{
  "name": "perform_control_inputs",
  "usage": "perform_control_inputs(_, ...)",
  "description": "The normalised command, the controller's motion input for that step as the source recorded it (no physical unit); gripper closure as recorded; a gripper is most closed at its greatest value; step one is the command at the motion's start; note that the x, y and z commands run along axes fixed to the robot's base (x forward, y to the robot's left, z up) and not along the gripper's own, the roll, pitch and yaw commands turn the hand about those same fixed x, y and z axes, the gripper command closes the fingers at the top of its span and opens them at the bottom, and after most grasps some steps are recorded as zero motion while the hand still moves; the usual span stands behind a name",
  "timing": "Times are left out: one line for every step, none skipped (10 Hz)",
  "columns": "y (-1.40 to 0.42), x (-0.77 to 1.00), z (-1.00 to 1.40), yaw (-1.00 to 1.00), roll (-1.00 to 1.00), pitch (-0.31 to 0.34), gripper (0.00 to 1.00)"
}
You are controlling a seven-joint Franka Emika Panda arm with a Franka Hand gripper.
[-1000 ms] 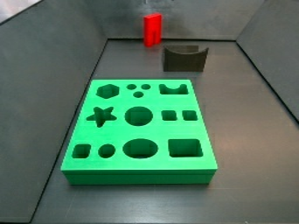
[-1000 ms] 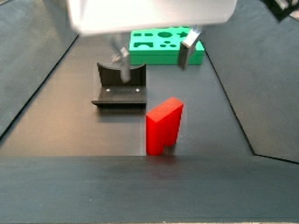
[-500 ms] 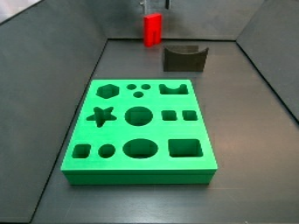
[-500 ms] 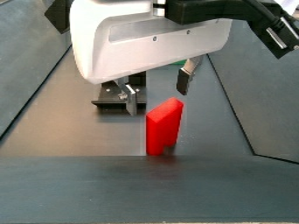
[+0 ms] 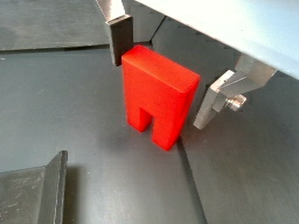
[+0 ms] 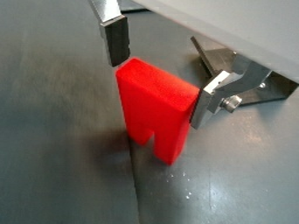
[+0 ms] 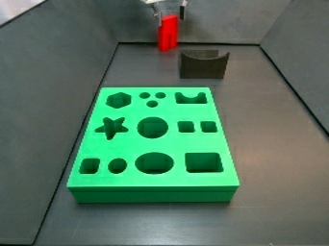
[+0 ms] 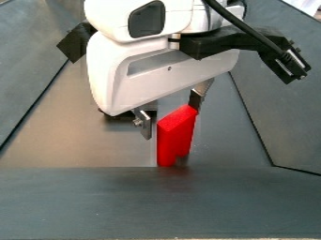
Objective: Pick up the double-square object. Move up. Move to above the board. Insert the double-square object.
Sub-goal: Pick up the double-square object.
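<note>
The gripper (image 5: pixel 167 74) is straddling the double-square object (image 5: pixel 158 94) at the frame's centre, jaws open; they should be squaring up before closing.

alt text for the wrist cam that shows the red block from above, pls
The gripper hangs open around the top of the double-square object, a red block standing upright on the dark floor with its two prongs down. One finger sits at its far side and the other at its near side, neither clearly pressing on it.
</note>
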Motion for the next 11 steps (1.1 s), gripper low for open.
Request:
perform_control_inputs(0.0, -0.05, -0.08, 0.06, 0.0, -0.051, 0.0)
perform_control_inputs(0.0, 0.0, 0.0, 0.0, 0.0, 0.0, 0.0)
perform_control_inputs(0.0, 0.0, 0.0, 0.0, 0.0, 0.0, 1.0)
perform_control_inputs(0.0, 0.0, 0.0, 0.0, 0.0, 0.0, 1.0)
perform_control_inputs(0.0, 0.0, 0.0, 0.0, 0.0, 0.0, 1.0)
perform_control_inputs(0.0, 0.0, 0.0, 0.0, 0.0, 0.0, 1.0)
perform_control_inputs(0.0, 0.0, 0.0, 0.0, 0.0, 0.0, 1.0)
perform_control_inputs(0.0, 0.0, 0.0, 0.0, 0.0, 0.0, 1.0)
perform_control_inputs(0.0, 0.0, 0.0, 0.0, 0.0, 0.0, 1.0)
perform_control_inputs(0.0, 0.0, 0.0, 0.0, 0.0, 0.0, 1.0)
perform_control_inputs(0.0, 0.0, 0.0, 0.0, 0.0, 0.0, 1.0)
